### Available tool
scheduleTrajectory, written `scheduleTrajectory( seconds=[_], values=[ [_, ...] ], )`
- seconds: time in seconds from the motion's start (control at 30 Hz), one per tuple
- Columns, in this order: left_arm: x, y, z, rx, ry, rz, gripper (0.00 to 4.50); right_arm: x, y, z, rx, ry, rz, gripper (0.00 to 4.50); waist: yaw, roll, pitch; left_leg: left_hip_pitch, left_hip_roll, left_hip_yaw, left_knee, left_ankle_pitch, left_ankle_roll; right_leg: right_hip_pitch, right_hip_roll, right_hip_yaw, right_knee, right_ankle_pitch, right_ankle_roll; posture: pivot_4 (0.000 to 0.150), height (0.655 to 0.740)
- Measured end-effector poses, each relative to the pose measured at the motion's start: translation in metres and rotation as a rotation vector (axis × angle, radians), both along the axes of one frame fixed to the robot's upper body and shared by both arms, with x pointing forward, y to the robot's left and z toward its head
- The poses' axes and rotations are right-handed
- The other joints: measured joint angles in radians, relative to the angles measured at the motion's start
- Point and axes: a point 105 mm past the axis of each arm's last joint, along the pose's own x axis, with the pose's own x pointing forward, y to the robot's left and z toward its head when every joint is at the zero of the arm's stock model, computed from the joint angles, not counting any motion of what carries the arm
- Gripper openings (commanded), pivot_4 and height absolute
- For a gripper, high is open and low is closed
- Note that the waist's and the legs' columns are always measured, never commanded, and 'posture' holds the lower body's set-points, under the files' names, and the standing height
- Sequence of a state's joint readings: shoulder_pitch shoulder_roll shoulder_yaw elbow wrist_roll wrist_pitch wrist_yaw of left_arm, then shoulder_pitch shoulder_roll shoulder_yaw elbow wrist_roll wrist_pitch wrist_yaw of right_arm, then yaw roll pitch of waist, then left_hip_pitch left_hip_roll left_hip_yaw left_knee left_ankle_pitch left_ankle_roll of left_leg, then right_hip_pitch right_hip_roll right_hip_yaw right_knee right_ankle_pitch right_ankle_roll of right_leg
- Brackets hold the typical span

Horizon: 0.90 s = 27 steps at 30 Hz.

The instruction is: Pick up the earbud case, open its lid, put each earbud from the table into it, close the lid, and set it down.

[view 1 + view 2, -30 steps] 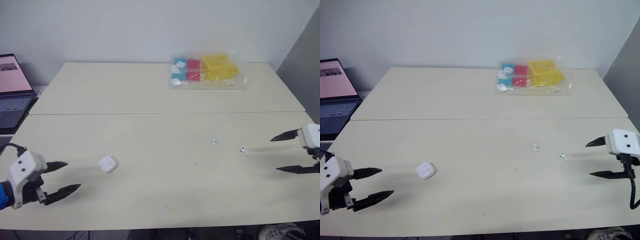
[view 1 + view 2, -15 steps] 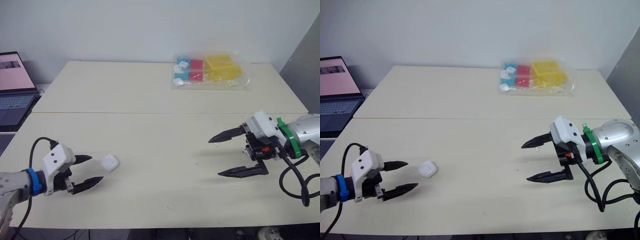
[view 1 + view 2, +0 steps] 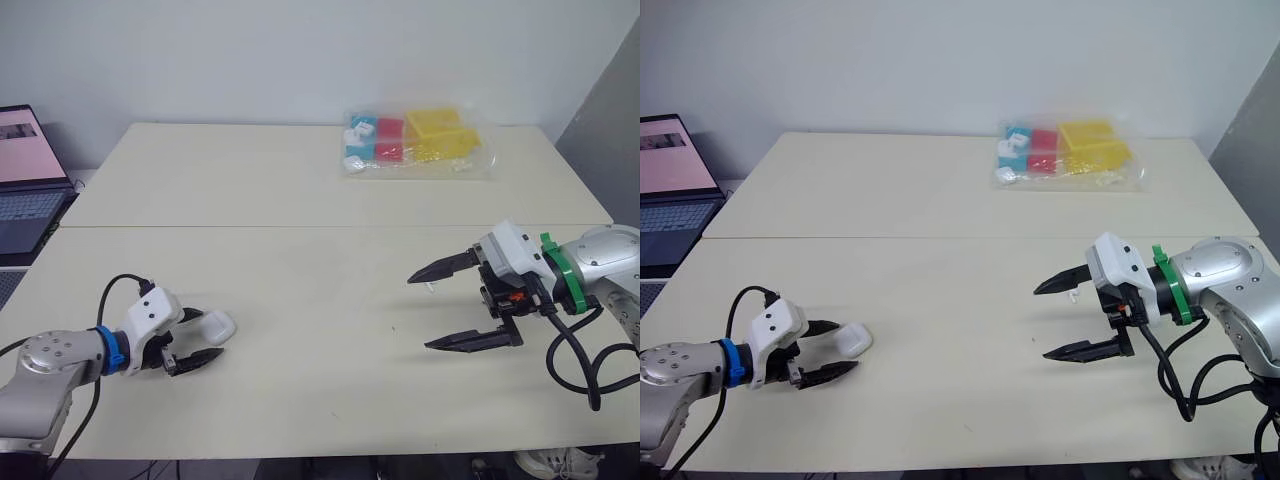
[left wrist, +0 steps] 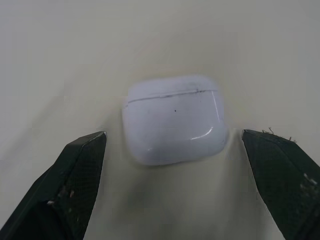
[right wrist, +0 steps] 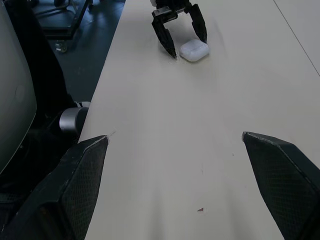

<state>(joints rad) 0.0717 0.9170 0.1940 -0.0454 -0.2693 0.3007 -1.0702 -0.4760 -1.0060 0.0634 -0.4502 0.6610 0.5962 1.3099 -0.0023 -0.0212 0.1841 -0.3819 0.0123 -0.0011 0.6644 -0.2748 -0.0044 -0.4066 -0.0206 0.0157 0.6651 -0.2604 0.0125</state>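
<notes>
**Item: case pickup, approach stage.**

**Change noted.** The left gripper is now bracketing the case. Half a second ago its tips were stopping short of it. The right gripper is edging a little further inward over the table and is still spread wide with nothing in it.

**Meaning for the task.** The reach looks finished, and closing on the case is judged the next step. Lifting, opening the lid, loading and closing are all still waiting.

**Case.** It is lying on the near left part of the table with its lid shut, between the left fingers.

**Left gripper.** It is standing open, wider than the case and not yet gripping.

**Earbuds.** One earbud is lying just beside the upper right fingertip. I cannot make out the second.

**View differences.**
- The left wrist view is showing the lid seam facing away from the gripper. It is also showing bare table between each finger and the case, so there is no contact. The eye views are leaving that unclear.
- The right wrist view is looking across the table at the left gripper around the case, with the floor beyond the edge.
- The eye views are adding the earbud, a bag of blocks at the far side, and a laptop off to the left.
</notes>
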Motion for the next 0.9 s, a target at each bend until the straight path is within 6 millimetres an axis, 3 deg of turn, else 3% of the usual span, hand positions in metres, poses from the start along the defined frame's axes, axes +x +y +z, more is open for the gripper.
scheduleTrajectory(
  seconds=[0.9],
  values=[
    [0.014, -0.012, -0.003, -0.038, -0.011, -0.006, 4.5, -0.003, 0.006, -0.005, 0.001, 0.007, 0.023, 4.48, 0.004, 0.001, -0.001, 0.001, 0.0, -0.001, 0.001, 0.0, 0.0, 0.001, 0.0, 0.0, 0.0, 0.0, 0.001, 0.15, 0.74]
  ],
)
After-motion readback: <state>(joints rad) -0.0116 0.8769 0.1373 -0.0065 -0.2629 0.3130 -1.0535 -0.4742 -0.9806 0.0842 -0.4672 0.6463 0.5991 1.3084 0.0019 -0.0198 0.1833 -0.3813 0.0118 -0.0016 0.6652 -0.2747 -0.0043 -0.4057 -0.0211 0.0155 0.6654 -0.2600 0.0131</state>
